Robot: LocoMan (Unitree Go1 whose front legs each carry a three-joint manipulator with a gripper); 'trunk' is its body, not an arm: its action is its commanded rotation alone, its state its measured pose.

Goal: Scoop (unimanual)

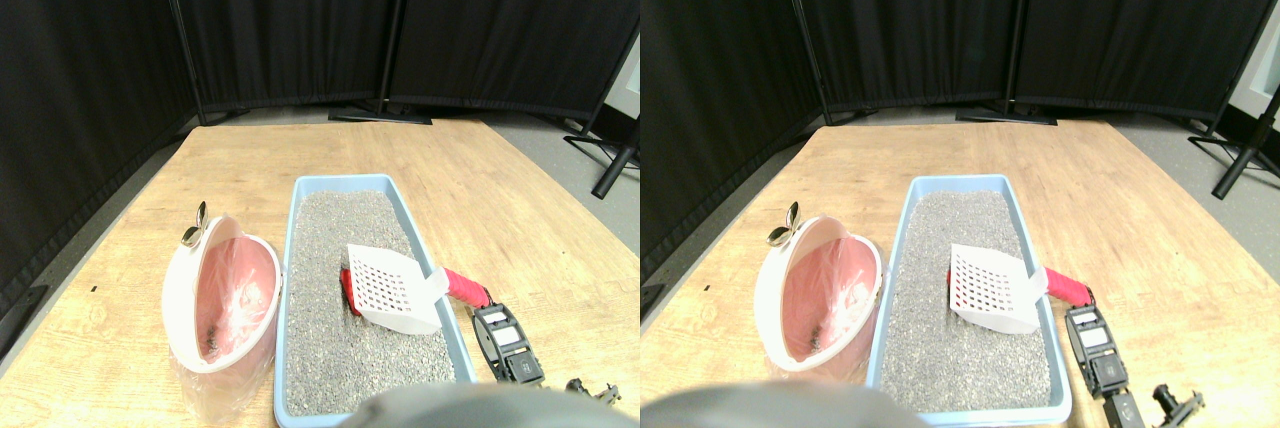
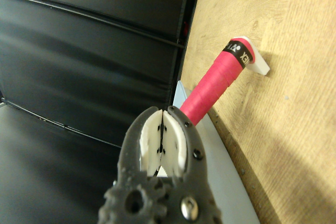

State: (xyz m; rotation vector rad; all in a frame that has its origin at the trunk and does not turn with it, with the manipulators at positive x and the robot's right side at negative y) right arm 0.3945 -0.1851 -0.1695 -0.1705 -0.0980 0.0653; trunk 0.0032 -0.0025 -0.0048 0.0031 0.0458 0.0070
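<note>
white scoop [image 1: 392,288] with a pink handle [image 1: 466,288] lies in the blue tray [image 1: 425,244] on grey litter [image 1: 345,238], handle over the right rim. something red [image 1: 346,290] under its left edge. right gripper [image 1: 507,340] just in front of handle, fingers [image 2: 149,140] closed, empty. pink-lined bin [image 1: 222,293] left of tray on bench [image 1: 500,198].

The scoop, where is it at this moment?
In the stereo pair view the scoop lies in the blue tray, on the litter, right of the pink bin.
</note>
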